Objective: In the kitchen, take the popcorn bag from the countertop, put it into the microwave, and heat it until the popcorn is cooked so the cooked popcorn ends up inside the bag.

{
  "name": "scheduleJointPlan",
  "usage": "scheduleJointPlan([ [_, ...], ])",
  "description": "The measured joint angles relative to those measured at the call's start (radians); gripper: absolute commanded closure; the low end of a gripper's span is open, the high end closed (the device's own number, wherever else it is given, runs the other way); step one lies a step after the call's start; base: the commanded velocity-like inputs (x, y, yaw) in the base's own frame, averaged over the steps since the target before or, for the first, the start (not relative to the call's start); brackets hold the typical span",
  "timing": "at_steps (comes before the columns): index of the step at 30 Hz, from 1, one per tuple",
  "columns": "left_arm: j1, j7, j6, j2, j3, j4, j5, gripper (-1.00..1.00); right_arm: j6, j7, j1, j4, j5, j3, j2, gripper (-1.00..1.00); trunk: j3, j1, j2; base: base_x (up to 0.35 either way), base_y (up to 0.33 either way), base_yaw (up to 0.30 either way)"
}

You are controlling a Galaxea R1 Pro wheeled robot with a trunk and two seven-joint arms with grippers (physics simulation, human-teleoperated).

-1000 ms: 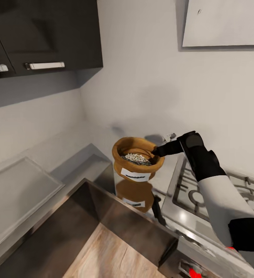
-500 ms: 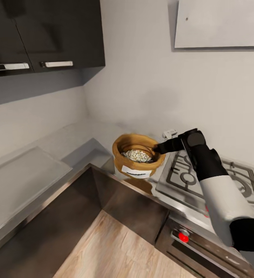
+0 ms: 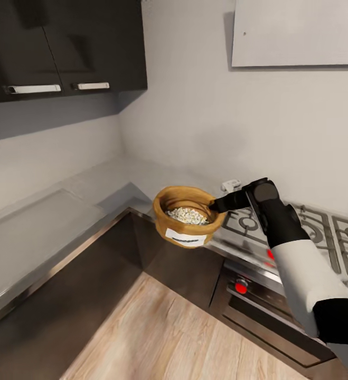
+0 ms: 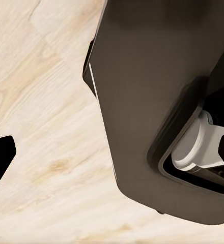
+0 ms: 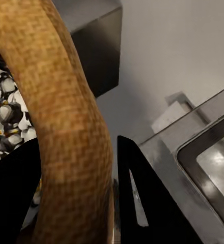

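Nearest: wood floor (image 3: 158, 338), w/ dark lower cabinet fronts (image 3: 78, 295) running along an L-shaped corner. In the left wrist view, same pale floor under a dark robot body part; two black fingertips of the left claw (image 4: 0, 157) show, one at each side edge of the frame, wide apart.

Next: 1 right arm, white forearm and black wrist, reaching toward the corner. Right claw (image 3: 216, 205) is clamped on the rolled rim of the popcorn bag (image 3: 187, 216); right wrist view shows 1 finger inside the rim and 1 outside, rim (image 5: 66, 127) pinched between. 1 bag, tan, white label facing front, held up in the air just off the front edge of the surface (image 3: 47, 232), near its inner corner and beside the hob (image 3: 300, 232). Inside it: a heap of pale popcorn (image 3: 187, 214) bits, too many to count.

2 red knobs (image 3: 241, 286) on the oven front below the hob.

Farthest: grey wall, 2 dark upper cabinet doors (image 3: 63, 47) w/ 2 metal handles, 1 white hood (image 3: 300, 31) over the hob.
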Motion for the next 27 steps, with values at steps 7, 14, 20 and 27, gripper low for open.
scheduleJointPlan([
  [7, 0.0, 0.0, 0.004, 0.0, 0.0, 0.0, 0.001, -1.0, 0.0, 0.0, 0.0, 0.199, 0.0, 0.002, 0.006, 1.0, 0.0, 0.0, 0.0, -0.332, 0.076, 0.0],
  [14, 0.0, -0.005, 0.001, 0.002, -0.003, -0.001, -0.001, -1.0, 0.001, -0.001, 0.0, 0.435, -0.009, -0.003, 0.016, 1.0, 0.0, -0.001, 0.0, -0.037, 0.004, 0.0],
  [20, 0.0, -0.005, 0.001, 0.003, -0.001, -0.001, 0.003, -1.0, 0.001, -0.003, 0.0, 0.464, -0.009, -0.006, 0.017, 1.0, 0.0, -0.001, 0.0, 0.0, 0.0, 0.0],
  [27, 0.0, -0.004, 0.001, 0.003, 0.0, -0.001, 0.004, -1.0, 0.001, -0.004, 0.0, 0.484, -0.005, -0.007, 0.008, 1.0, 0.0, -0.001, 0.0, 0.0, 0.0, -0.013],
])
